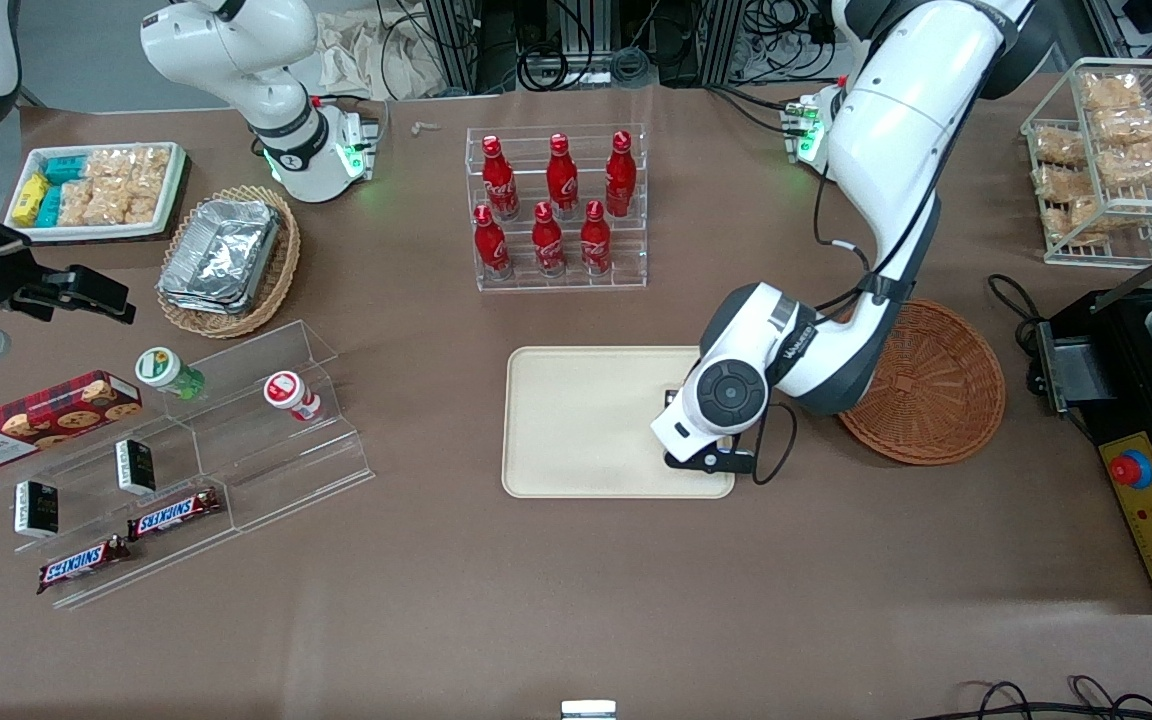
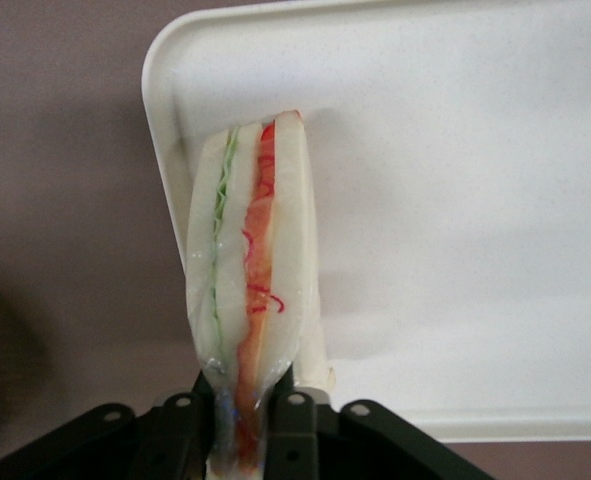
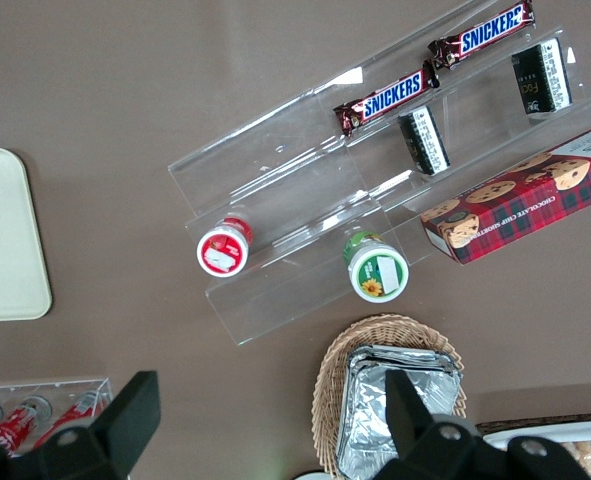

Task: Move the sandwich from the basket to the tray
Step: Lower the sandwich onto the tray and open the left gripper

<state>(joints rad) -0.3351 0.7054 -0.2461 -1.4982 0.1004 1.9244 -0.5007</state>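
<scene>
Gripper: the left arm's gripper [image 2: 250, 415] is clamped on the sandwich [image 2: 250, 260], its dark fingers [image 2: 293, 420] pinching the wrapped wedge at one narrow end; in the front view the gripper [image 1: 701, 455] hangs over the tray's edge nearest the basket.
Sandwich: held, not resting in the basket; the wedge juts straight out from the fingertips, its long axis in line with the gripper's reach, filling edge facing the wrist camera with the green strip on one side and the red-orange strip on the other.
Key relation: the sandwich sits over the corner of the tray [image 2: 455, 200], all of it over the cream surface, close to the rim; I cannot tell whether its tip touches the tray.
Coming move, as I judge it: a short shift inward over the tray so the whole wedge is well clear of the rim, then lower and let go.
Tray: the tray [image 1: 576, 420] lies bare in mid-table.
Basket: the basket [image 1: 936, 390] lies just beside the tray toward the working arm's end, nothing visible in it.
Farther: a clear rack of red bottles [image 1: 556, 205] stands farther from the front camera than the tray.
</scene>
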